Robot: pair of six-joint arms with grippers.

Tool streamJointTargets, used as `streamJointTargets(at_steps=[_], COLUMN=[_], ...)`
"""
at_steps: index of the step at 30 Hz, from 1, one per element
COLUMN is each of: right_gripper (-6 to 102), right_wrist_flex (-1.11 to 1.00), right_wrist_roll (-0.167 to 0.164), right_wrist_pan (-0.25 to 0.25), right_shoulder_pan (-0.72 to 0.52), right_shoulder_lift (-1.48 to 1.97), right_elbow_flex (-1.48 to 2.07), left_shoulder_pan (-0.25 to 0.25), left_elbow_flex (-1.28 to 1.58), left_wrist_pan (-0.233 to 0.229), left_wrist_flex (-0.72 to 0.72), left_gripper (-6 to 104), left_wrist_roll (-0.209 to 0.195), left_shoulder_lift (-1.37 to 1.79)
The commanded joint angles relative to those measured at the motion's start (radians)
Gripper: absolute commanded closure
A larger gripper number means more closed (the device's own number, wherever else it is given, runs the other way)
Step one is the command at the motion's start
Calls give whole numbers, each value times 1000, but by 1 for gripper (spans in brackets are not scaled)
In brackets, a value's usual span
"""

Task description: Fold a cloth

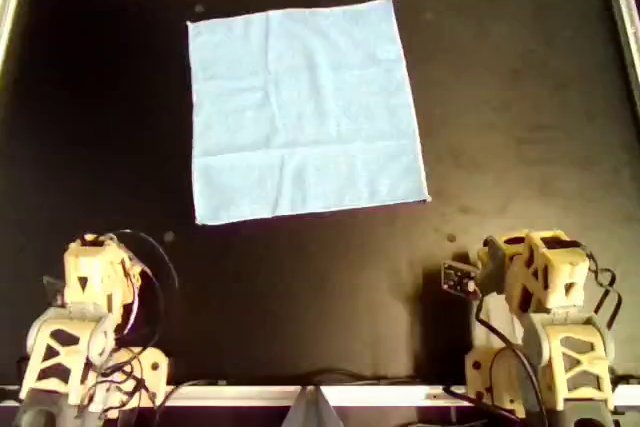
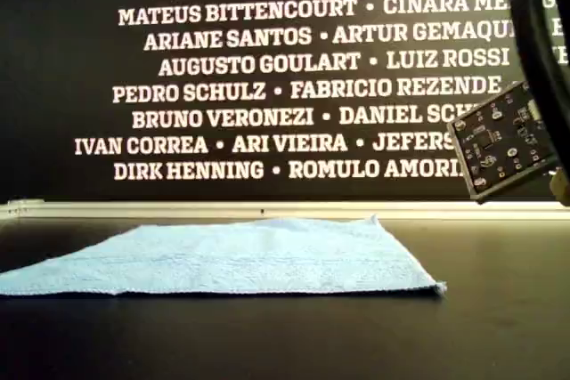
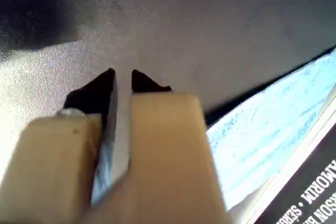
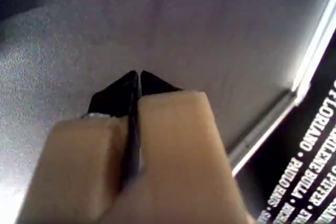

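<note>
**A:** Left to right in the overhead view: the left tool [image 1: 92, 252] sits parked near the table's [image 1: 520, 107] near edge, toward its left corner. What state is it in?

**B:** Its wrist view shows the black tips [image 3: 122, 80] a narrow slit apart, nothing between them, hovering over bare table.

**A:** And the cloth [image 1: 305, 112]?

**B:** Spread flat as a single layer, roughly square, slightly skewed, lying toward the table's far edge and a little left of centre in the overhead view. Faint creases cross it. The exterior view has it low and smooth, one edge facing the camera.

**A:** The right tool [image 1: 535, 262]?

**B:** Parked near the near edge toward the overhead view's right corner, tips [image 4: 139, 80] pressed together, holding nothing. Both are well apart from the cloth.

**A:** So the fold has not begun. How should it go?

**B:** My judgement: open both tools first, then reach for the two near corners, one each. Pinch only the fabric's edge, low against the table, lift together at equal height, and carry them across to meet the far corners, so the thin fabric does not bunch or slide.
</note>
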Motion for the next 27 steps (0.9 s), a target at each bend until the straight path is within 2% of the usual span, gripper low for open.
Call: streamJointTargets(at_steps=[1, 4, 6, 9, 10, 12, 14, 17, 18, 21, 23, 25, 27], right_gripper=[93, 82, 69, 50, 43, 32, 23, 13, 11, 8, 8, 8, 8], right_wrist_flex=[-38, -40, -40, -40, -40, -40, -40, -40, -40, -40, -41, -48, -72], right_wrist_roll=[-6, -6, 8, -3, -3, -3, -3, -3, -5, -11, -46, -98, -112], right_wrist_pan=[0, 0, 0, -14, -14, -3, -15, -14, -3, 0, 0, -18, -20], right_shoulder_pan=[3, 15, 11, 15, 17, 17, 17, 17, 17, 18, 20, 29, 69], right_shoulder_lift=[41, 41, 41, 41, 41, 41, 41, 41, 41, 41, 41, 41, 40], right_elbow_flex=[0, 6, 11, 11, 11, 11, 8, 6, 0, -9, -15, -52, -107], left_shoulder_pan=[6, 6, 6, 6, 6, 6, 6, 9, 8, 9, 9, 9, 6], left_elbow_flex=[-12, -12, -12, -12, -12, -12, -12, -12, -12, -12, -12, -14, -31], left_wrist_pan=[6, 8, 6, 6, 3, 2, -8, -14, 2, 3, 3, 5, 8], left_wrist_flex=[-17, -18, -17, -18, -17, -18, -5, 0, 0, 0, -18, -29, -72], left_gripper=[86, 75, 62, 40, 33, 22, 14, 7, 7, 5, 5, 5, 5], left_wrist_roll=[11, 11, 11, -3, 5, 0, 11, 11, 11, 11, 2, -3, -3], left_shoulder_lift=[12, 12, 12, 12, 12, 12, 12, 12, 12, 12, 12, 14, 14])
